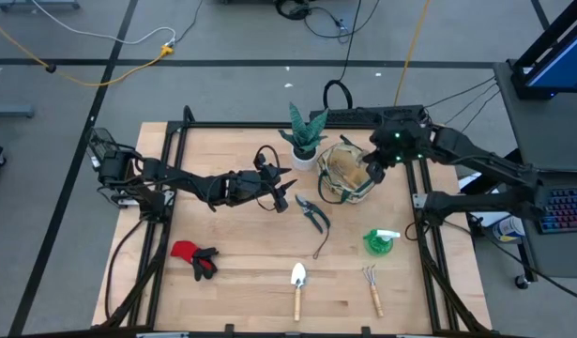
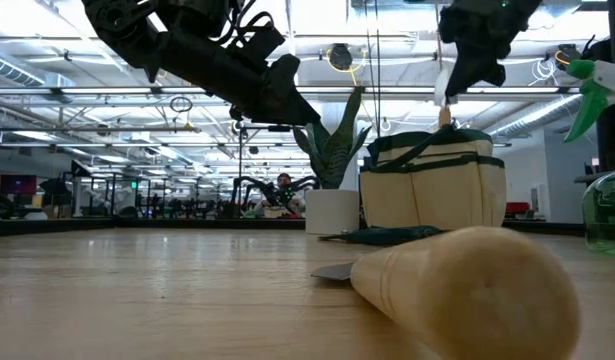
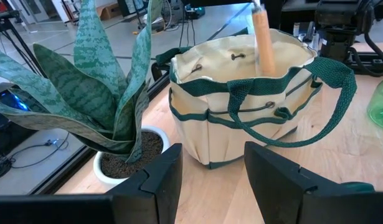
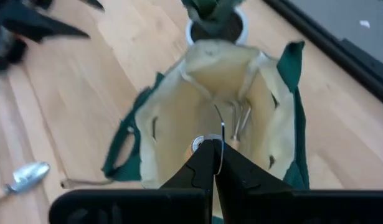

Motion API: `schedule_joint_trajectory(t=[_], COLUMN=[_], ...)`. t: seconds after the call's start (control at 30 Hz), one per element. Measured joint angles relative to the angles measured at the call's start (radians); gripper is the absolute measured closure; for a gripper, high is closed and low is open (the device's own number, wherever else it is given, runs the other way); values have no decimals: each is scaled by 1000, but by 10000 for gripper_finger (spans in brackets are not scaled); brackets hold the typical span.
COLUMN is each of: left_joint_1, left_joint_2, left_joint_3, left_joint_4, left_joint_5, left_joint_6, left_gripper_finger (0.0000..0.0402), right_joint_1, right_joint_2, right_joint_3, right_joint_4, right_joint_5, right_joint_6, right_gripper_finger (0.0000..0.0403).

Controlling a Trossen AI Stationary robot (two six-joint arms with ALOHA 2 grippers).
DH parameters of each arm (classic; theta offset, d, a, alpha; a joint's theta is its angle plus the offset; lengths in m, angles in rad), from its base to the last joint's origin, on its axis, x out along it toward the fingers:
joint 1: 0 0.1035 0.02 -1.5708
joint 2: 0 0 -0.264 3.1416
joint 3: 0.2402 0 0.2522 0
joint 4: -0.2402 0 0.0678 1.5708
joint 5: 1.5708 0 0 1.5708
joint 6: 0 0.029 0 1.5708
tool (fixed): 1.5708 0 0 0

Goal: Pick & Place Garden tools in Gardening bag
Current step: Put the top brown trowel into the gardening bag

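Two arms in the high view. Right end effector (image 1: 374, 172) hangs over the gardening bag (image 1: 347, 175), fingers closed on a wooden-handled tool, presumably so it drops inside. Left end effector (image 1: 280, 185) sits mid-tabletop near the pruning shears (image 1: 312, 214), fingers apart, empty; likely staged for the next pick. Gloves (image 1: 194, 256), trowel (image 1: 297, 288), fork (image 1: 372, 288) and spray bottle (image 1: 379, 240) lie on the wooden tabletop (image 1: 232, 235); grey floor with cables around.

Low view: bag upright beside the potted plant (image 2: 332, 160); open workshop behind, ceiling lights.

Left wrist view: tool handle (image 3: 263, 43) stands upright in the bag mouth.

Right wrist view: closed fingers (image 4: 238, 168) pinch the tool above the bag's open interior.
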Motion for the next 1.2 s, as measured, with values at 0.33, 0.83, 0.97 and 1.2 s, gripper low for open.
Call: schedule_joint_trajectory(t=[0.33,0.83,0.97,1.2], left_joint_1=[0,0,0,0], left_joint_2=[0,0,0,0], left_joint_3=[0,0,0,0], left_joint_4=[-1,-2,-2,-7], left_joint_5=[0,0,0,0], left_joint_6=[0,0,0,7], left_gripper_finger=[224,224,224,224], right_joint_1=[0,0,0,3], right_joint_2=[126,321,362,410], right_joint_3=[0,0,0,1], right_joint_4=[-7,4,19,72], right_joint_5=[-1,-4,-4,-15], right_joint_6=[-59,-112,-115,-120], right_gripper_finger=[403,403,403,403])
